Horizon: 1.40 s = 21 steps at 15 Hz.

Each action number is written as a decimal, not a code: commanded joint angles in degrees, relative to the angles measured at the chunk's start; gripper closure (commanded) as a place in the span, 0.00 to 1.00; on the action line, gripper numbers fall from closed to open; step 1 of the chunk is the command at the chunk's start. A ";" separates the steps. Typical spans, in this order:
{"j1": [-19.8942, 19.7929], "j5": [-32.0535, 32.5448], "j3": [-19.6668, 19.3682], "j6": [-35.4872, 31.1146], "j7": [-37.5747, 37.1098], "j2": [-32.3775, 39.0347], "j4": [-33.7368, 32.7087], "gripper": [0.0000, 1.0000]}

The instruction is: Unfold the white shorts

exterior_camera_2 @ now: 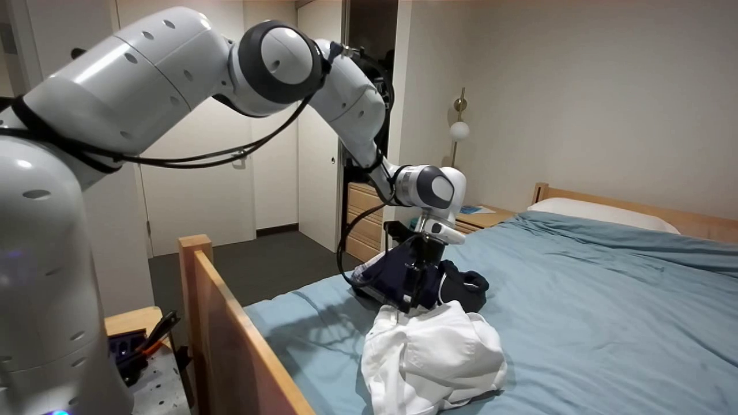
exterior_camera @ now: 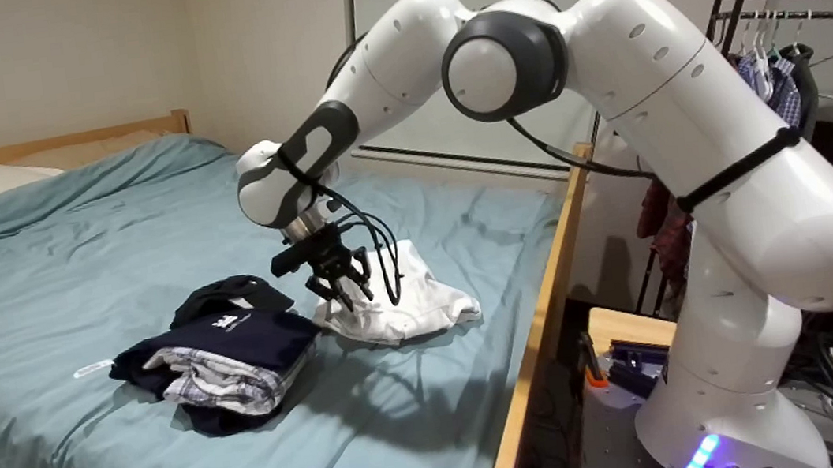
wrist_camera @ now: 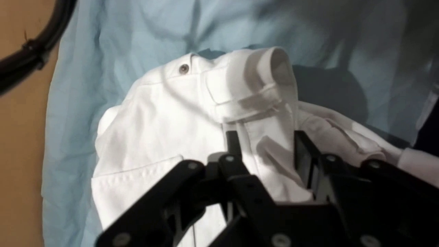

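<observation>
Bunched white woven-cloth shorts [wrist_camera: 147,137] are lying on a pale blue fabric bedsheet [exterior_camera_2: 605,323] — most unfolding is seemingly waiting to be done — while the black two-fingered gripper [wrist_camera: 265,144] is hanging over them, fingers [wrist_camera: 234,144] parted, gripping nothing.

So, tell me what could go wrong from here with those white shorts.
The open gripper could pinch several layers of the folded white shorts, lifting them as a lump instead of unfolding them.
The pile of clothes lies right beside the shorts, so a sweeping pull might drag it along.
The cable droops near the gripper and may snag the shorts.
</observation>
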<state>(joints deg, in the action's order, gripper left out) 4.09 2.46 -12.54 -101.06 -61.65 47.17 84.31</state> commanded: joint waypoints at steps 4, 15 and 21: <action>-0.27 1.60 0.66 2.83 -1.14 0.81 -1.79 0.96; -0.71 4.64 -0.16 -9.21 6.48 -9.11 0.56 0.95; -0.92 12.93 -1.04 -5.76 6.90 -21.32 -0.84 0.70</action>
<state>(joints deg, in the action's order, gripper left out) 4.09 13.84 -14.66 -109.23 -57.12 31.75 82.19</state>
